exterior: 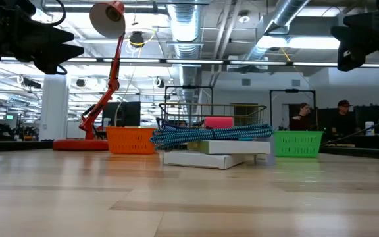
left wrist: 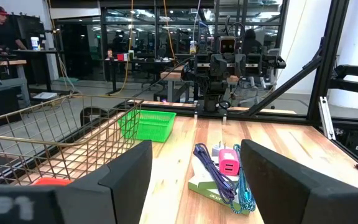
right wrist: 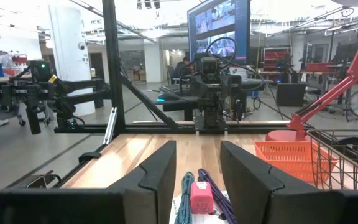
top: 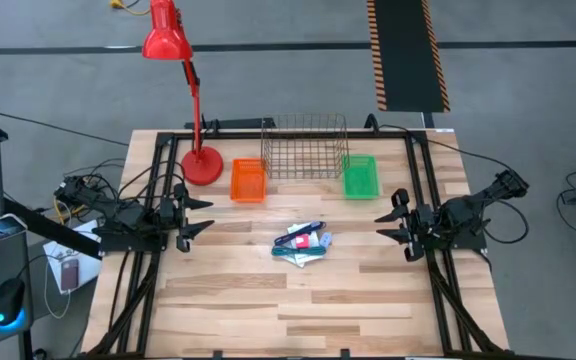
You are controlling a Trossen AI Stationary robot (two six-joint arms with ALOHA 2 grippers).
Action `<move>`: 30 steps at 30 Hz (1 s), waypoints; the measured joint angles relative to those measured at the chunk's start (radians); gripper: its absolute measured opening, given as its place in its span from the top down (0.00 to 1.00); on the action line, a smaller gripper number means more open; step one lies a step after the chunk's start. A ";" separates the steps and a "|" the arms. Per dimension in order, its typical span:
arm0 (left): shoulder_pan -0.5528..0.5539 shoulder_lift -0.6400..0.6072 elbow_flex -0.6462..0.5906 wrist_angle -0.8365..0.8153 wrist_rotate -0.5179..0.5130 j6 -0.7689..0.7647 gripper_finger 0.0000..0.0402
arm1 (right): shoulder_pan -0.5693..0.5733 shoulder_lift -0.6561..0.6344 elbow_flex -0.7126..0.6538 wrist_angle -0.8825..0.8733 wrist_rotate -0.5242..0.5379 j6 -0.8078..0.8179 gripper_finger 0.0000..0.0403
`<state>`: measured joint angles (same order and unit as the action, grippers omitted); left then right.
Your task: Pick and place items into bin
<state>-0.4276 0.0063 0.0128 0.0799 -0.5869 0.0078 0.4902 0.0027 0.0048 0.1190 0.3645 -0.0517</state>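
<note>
1. Starting big: one table (top: 218, 310), pale wood planks, with two dark arms parked at its sides.
2. One wire basket (top: 305, 146) stands at the far edge, centre, nothing visible in it.
3. One red lamp (top: 173, 60) rises from a round base left of the baskets.
4. Two small plastic bins flank the wire one: orange bin (top: 248, 181) on its left, green bin (top: 360, 176) on its right.
5. Left gripper (top: 196, 215) hangs at the left side, fingers spread wide, holding nothing.
6. Right gripper (top: 393, 219) hangs opposite, fingers partly apart, also holding nothing.
7. One pile of items (top: 302, 243) lies mid-table between the grippers: white packets (exterior: 209, 153) stacked flat, braided cables (exterior: 209, 134) draped over them, one pink block (right wrist: 199, 196) on top.
</note>
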 joint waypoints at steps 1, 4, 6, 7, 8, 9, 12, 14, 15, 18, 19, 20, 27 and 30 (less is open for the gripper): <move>0.000 0.000 0.000 0.000 0.000 0.000 0.42 | 0.000 0.000 0.000 0.000 0.000 0.000 0.71; 0.000 0.000 0.000 0.000 0.000 0.000 0.42 | 0.000 0.000 0.000 0.000 0.000 0.000 0.71; 0.000 0.000 0.000 0.000 0.000 0.000 0.42 | 0.000 0.000 0.000 0.000 0.000 -0.001 0.71; 0.000 0.000 0.000 0.000 0.000 0.000 0.42 | 0.000 0.000 0.001 0.003 0.000 -0.011 0.71; 0.000 0.000 0.000 0.000 0.000 0.000 0.42 | 0.000 0.000 0.003 0.003 0.000 -0.025 0.71; 0.000 0.000 0.000 0.000 0.000 0.000 0.42 | 0.000 0.000 0.005 0.002 0.000 -0.031 0.71; 0.000 0.000 0.000 0.000 0.000 0.000 0.42 | 0.000 0.000 0.010 0.008 0.000 -0.032 0.71; 0.000 0.000 0.000 0.000 0.000 0.000 0.42 | 0.000 0.000 0.010 0.003 0.000 -0.033 0.71; 0.000 0.000 0.000 0.000 0.000 0.000 0.42 | 0.000 0.000 0.010 0.004 0.000 -0.034 0.71; 0.000 0.000 0.000 0.000 0.000 0.000 0.42 | 0.000 0.000 0.011 0.004 0.000 -0.034 0.71; 0.000 0.000 0.000 0.000 0.000 0.000 0.42 | 0.000 0.000 0.011 0.004 0.000 -0.034 0.71; 0.000 0.000 0.000 0.000 0.000 0.000 0.42 | 0.000 0.000 0.011 0.004 0.000 -0.034 0.71; 0.000 0.000 0.000 0.000 0.000 0.000 0.42 | 0.000 0.000 0.013 0.029 0.000 -0.035 0.71; 0.000 0.000 0.000 0.000 0.000 0.000 0.42 | 0.000 0.000 0.013 0.093 0.002 -0.035 0.71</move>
<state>-0.4274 0.0067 0.0128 0.0799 -0.5869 0.0078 0.4904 0.0025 0.0181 0.2123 0.3660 -0.0868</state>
